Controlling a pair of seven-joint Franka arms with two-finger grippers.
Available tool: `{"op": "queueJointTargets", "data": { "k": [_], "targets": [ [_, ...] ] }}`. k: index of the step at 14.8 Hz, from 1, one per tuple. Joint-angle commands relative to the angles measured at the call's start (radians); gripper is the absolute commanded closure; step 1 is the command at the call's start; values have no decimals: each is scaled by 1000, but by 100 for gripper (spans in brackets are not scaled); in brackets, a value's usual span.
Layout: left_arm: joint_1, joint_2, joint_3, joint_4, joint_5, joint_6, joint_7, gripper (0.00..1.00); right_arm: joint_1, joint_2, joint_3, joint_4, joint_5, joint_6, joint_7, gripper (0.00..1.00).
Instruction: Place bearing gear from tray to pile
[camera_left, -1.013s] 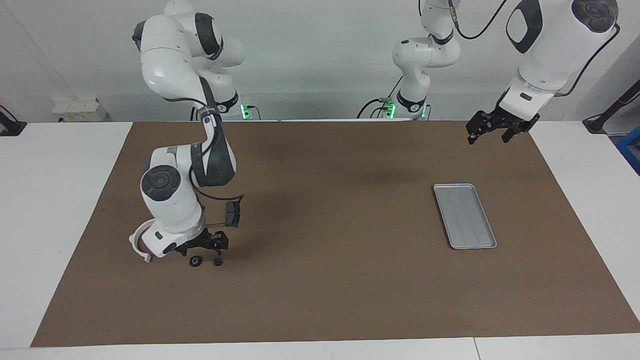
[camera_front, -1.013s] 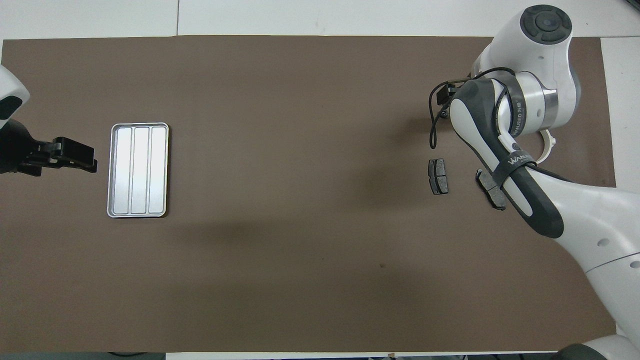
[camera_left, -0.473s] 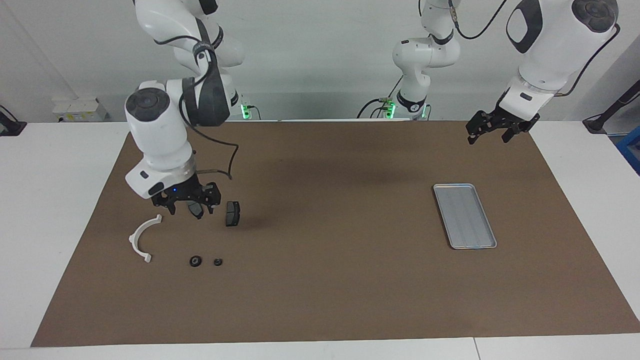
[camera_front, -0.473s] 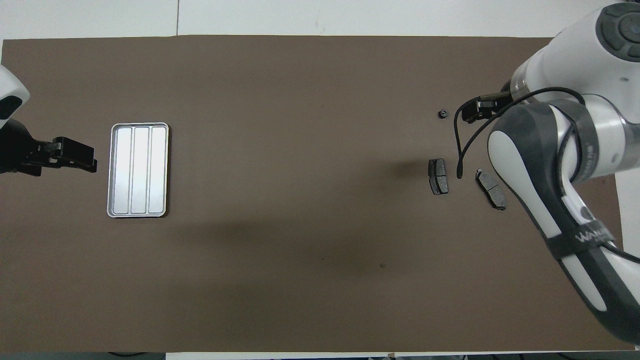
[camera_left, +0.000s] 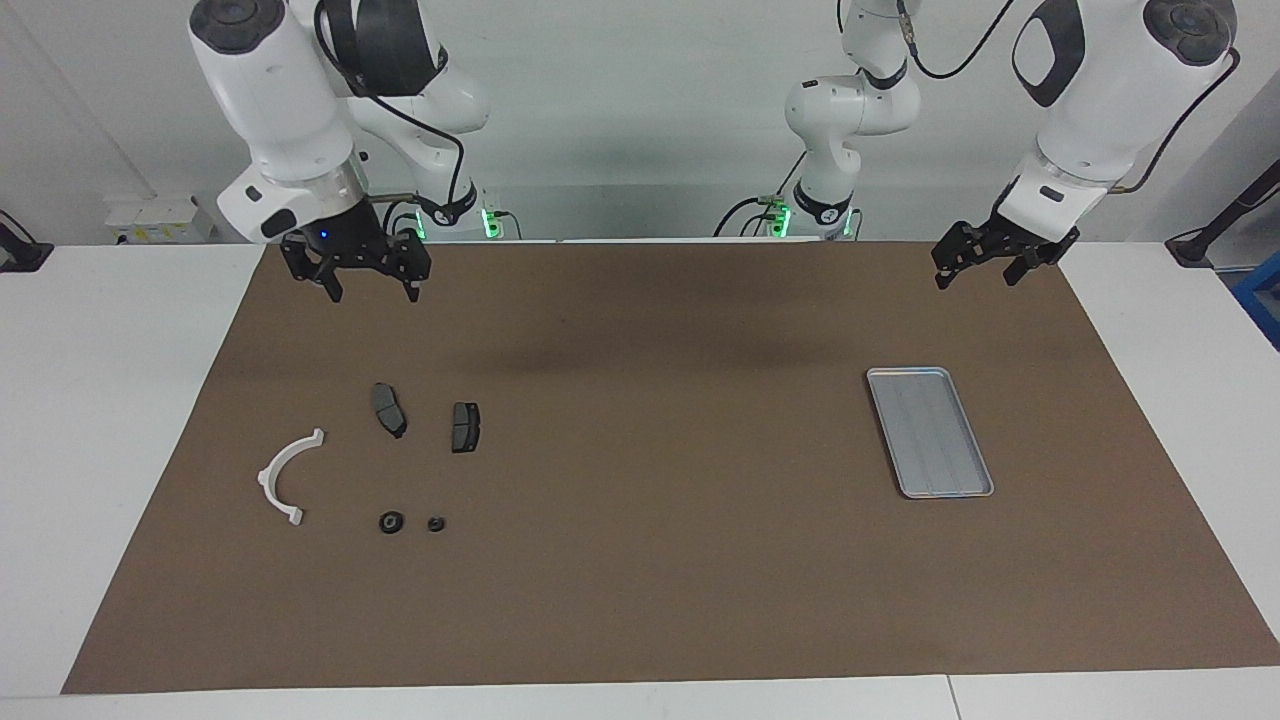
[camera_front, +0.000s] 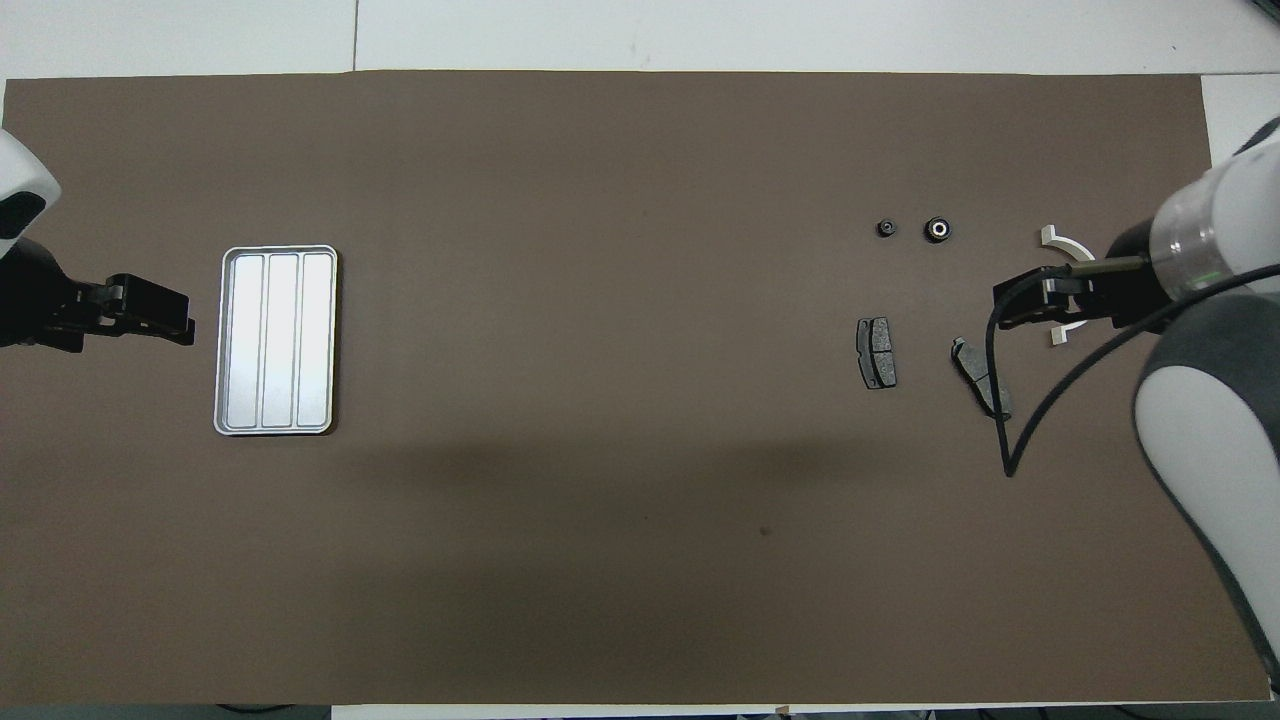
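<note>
- While both arms hang raised near the top of the facing view, the flat silver-grey ribbed metal tray (camera_left: 930, 432) lies on the brown mat (camera_left: 660, 560) at the right of that view with nothing in it.
- The right gripper (camera_left: 367, 290) hangs over the mat's upper left corner in the facing view, its 2 fingers apart and holding nothing.
- The left gripper (camera_left: 978, 277) hangs over the mat's upper right corner in the facing view (just above the tray in the frame), fingers likewise spread and empty; this arm waits.
- The pile sits at the left of the facing view: a white semicircular plastic bracket (camera_left: 285, 474), and 2 dark grey brake-pad-shaped pieces, one slanted (camera_left: 388, 409) and one nearly straight (camera_left: 465, 427), side by side and apart.
- Below the pads in the facing view lie 2 small dark round parts: a ring-shaped bearing gear (camera_left: 391, 522) with a pale centre in the overhead view, and a smaller black round piece (camera_left: 436, 523) just beside it, not touching.
- In the overhead view the right gripper covers part of the bracket at the frame's right edge, and a black cable (camera_front: 1020, 430) loops down from it.
</note>
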Motion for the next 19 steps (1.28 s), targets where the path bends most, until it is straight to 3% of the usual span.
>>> {"op": "queueJointTargets", "data": {
  "k": [1,7,12,19],
  "targets": [
    [-11,16,7,29,11,-14,11,0,-1,-88,-16,-36,31,-52,-8,0],
    [-11,16,6,27,11,-8,43,0,-1,-109,-15,-12,13,-136,-3,0],
    [-11,16,6,26,9,1,45,0,2,-105,-7,-13,-50,-54,-11,0],
    [-11,13,6,19,9,7,45,0,-1,-100,-6,-13,-46,-57,-8,0]
  ]
}}
